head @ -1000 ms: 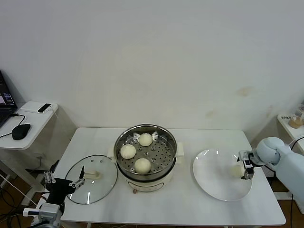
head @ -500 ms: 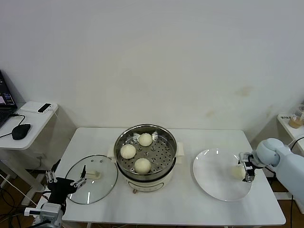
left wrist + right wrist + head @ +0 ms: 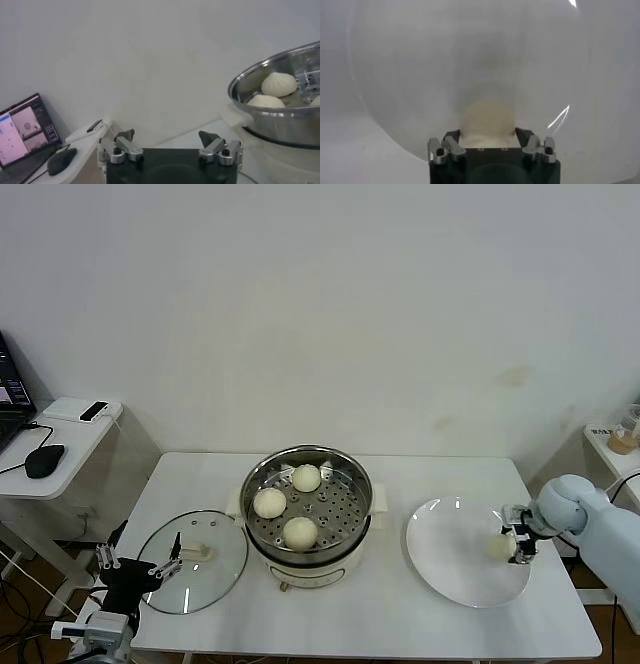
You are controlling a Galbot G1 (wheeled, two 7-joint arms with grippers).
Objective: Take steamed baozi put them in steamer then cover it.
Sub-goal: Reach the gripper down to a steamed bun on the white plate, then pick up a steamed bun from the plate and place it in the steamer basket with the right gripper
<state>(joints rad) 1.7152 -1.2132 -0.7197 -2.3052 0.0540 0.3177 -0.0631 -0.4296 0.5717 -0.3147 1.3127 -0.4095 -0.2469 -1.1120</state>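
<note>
Three baozi [image 3: 300, 531] lie on the perforated tray of the steel steamer [image 3: 252, 484] at the table's middle. The fourth baozi [image 3: 499, 546] lies on the right part of the flat white plate [image 3: 450, 579]. My right gripper [image 3: 513, 545] reaches in from the plate's right edge, and its fingers press both sides of that baozi [image 3: 487, 119], which rests on the plate [image 3: 420, 75]. The glass cover [image 3: 192, 569] lies flat to the left of the steamer. My left gripper [image 3: 135, 570] is open and empty at the cover's left edge, and its wrist view shows the steamer [image 3: 280, 125].
A side table [image 3: 60, 434] at the far left carries a mouse and a laptop. A small shelf [image 3: 612, 446] stands at the far right. The white wall is close behind the table.
The right gripper has edged a little onto the baozi on the plate, and the baozi has shifted slightly. The left arm has not moved.
</note>
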